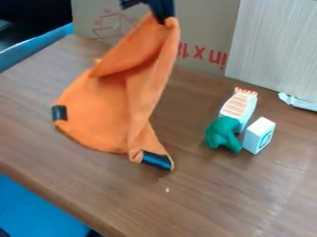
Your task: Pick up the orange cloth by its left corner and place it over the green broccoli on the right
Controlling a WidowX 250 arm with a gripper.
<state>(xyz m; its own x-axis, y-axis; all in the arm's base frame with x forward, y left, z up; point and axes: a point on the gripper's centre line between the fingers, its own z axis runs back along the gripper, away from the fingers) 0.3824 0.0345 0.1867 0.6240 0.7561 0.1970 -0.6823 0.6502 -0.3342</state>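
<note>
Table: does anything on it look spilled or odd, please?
A small pale speck lies on the table, near the orange cloth held by the claw; it looks like a stray crumb, too small to tell.

Left of view: cloth (108, 111) below tool (162, 19), over desk (248, 199); cardboard (207, 28) behind. Right: rounded toy (221, 133) before ribbed toy (239, 105), block (259, 135) just right.

arm end (131, 3): blk, angular | jaws: dk, tapered (sl. navy-ish)
</note>
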